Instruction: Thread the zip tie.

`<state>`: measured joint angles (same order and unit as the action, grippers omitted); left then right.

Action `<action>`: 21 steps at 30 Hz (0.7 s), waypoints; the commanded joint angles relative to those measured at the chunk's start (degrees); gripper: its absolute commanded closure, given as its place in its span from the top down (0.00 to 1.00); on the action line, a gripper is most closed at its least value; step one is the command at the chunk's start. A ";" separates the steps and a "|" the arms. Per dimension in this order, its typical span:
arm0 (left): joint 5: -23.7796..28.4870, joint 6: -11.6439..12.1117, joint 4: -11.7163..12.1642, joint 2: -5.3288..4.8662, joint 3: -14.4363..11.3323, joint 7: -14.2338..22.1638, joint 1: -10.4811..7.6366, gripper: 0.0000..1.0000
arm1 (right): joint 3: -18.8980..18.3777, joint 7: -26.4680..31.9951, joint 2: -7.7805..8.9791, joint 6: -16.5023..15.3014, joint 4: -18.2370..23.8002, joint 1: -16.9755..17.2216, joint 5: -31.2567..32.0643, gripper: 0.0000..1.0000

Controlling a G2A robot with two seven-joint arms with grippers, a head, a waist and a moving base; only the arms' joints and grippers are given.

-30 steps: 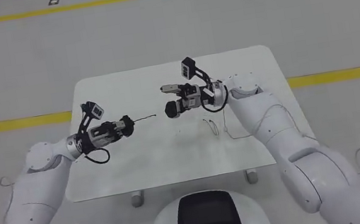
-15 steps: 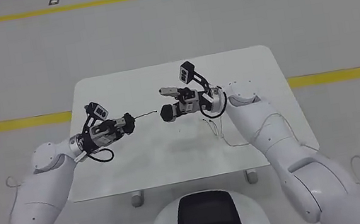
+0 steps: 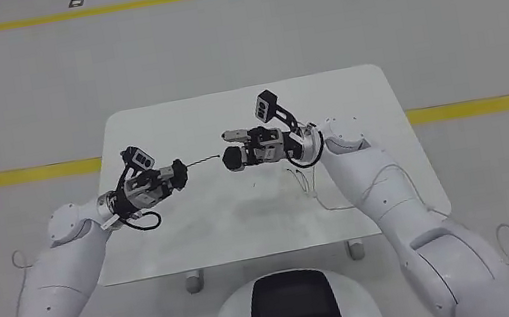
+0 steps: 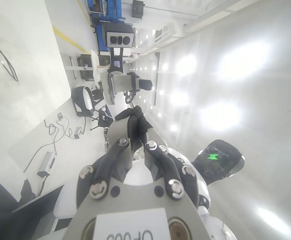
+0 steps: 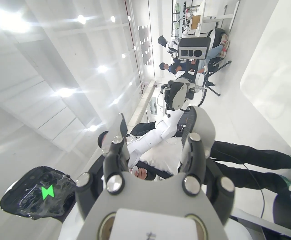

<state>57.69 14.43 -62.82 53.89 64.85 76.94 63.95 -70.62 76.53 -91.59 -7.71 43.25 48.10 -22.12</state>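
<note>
Seen from above, two white robot arms were held out over a white table (image 3: 196, 231), with their grippers brought nose to nose above its middle. The left gripper (image 3: 177, 174) was clamped on one end of the zip tie (image 3: 203, 163). The tie was a thin black strand kept clear of the table and stuck out almost level towards the other arm. Its free tip ended at the right gripper (image 3: 231, 158), though whether the two touched could not be made out. In the left wrist view, that gripper's jaws were pressed together at their dark, crumpled tips, and the fine strand beyond them could hardly be traced. In the right wrist view, the jaws were spread wide apart with nothing between them. The tie was judged to be pinched near one end so that most of its length was left free as a stiff pointer. The right gripper was judged to be held open and in line with it so that the tip could be received. No loop could be seen, so the threading was judged not yet done. A few spare strands (image 3: 299, 177), thin and dark, lay on the table beside the right forearm, well apart from the held tie. They were probably further ties, but were too fine to be sure of.
</note>
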 commanded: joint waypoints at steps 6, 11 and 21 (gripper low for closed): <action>-0.23 0.76 0.97 0.41 -0.31 0.28 -0.39 0.00 | 1.21 -0.30 0.29 1.03 -1.00 -0.73 -0.41 0.32; -0.32 1.01 1.41 0.66 -0.41 0.21 -0.66 0.00 | 2.05 -0.31 0.45 1.50 -1.93 -1.37 -0.65 0.25; -1.17 0.83 2.31 1.17 -0.88 -0.13 -1.60 0.00 | 3.70 -0.28 0.67 2.61 -4.19 -2.73 -1.33 0.14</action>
<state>56.53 15.29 -60.60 55.01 64.00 76.73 62.44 -67.03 76.23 -90.93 -5.03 39.19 45.46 -23.29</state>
